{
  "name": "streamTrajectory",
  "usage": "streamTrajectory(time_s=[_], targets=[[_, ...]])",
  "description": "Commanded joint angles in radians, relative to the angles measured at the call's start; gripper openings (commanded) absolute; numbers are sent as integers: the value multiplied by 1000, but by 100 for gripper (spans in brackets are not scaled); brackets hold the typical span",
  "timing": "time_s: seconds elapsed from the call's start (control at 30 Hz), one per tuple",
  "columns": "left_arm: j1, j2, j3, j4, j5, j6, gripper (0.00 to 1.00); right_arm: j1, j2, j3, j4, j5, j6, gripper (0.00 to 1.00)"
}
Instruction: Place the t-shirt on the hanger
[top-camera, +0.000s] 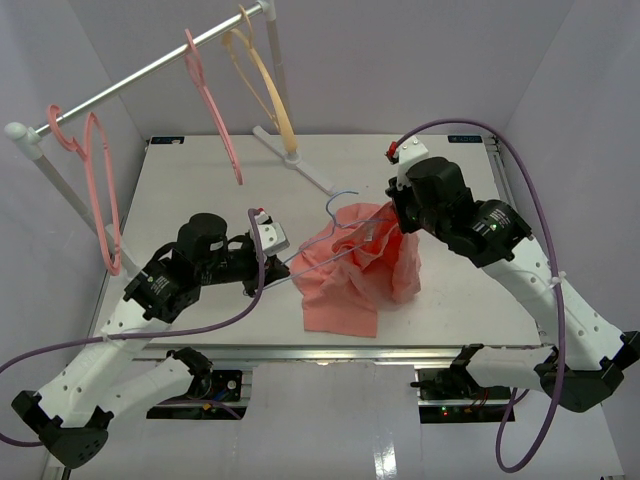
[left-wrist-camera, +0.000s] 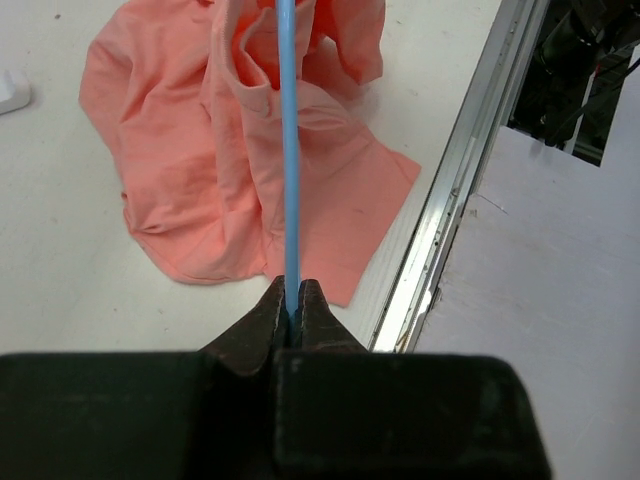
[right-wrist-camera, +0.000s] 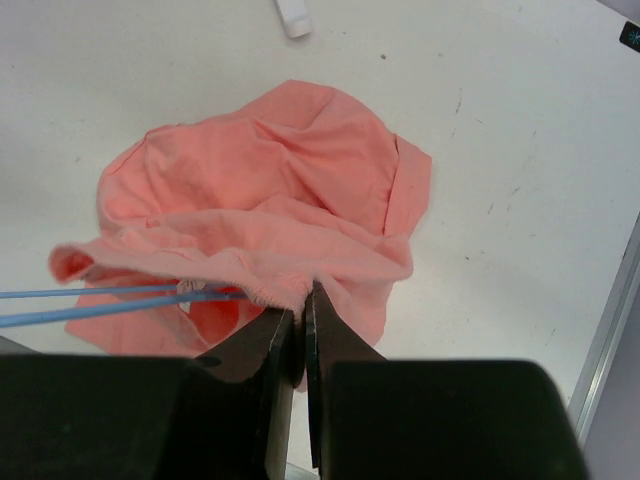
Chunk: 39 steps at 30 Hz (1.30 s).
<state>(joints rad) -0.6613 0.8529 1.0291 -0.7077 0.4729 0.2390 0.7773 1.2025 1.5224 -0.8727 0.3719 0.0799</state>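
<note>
The salmon-pink t-shirt (top-camera: 355, 270) lies bunched in the middle of the table, part of it lifted. The thin light-blue wire hanger (top-camera: 343, 203) runs from my left gripper into the shirt, its small hook sticking out at the far side. My left gripper (left-wrist-camera: 293, 296) is shut on the hanger's wire (left-wrist-camera: 289, 150), left of the shirt (left-wrist-camera: 250, 150). My right gripper (right-wrist-camera: 301, 308) is shut on a ribbed edge of the t-shirt (right-wrist-camera: 270, 200) and holds it up; two blue hanger wires (right-wrist-camera: 110, 300) pass under that edge.
A clothes rail (top-camera: 150, 70) crosses the back left with two thick pink hangers (top-camera: 100, 185) and a pale orange hanger (top-camera: 265, 80). Its white foot (top-camera: 300, 165) rests on the table behind the shirt. The table's metal front edge (left-wrist-camera: 455, 190) is close to the shirt.
</note>
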Motion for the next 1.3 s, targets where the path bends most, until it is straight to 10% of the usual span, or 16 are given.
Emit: streamTrajectory(time_s=[0.0, 0.43, 1.27], targets=[[-4, -26, 41, 16, 87, 56, 0, -7, 15, 24, 57, -76, -72, 11], [-4, 26, -14, 171, 202, 134, 0, -13, 39, -29, 152, -291, -232, 11], [-4, 69, -177, 597, 42, -142, 0, -13, -91, -165, 363, -517, 68, 12]])
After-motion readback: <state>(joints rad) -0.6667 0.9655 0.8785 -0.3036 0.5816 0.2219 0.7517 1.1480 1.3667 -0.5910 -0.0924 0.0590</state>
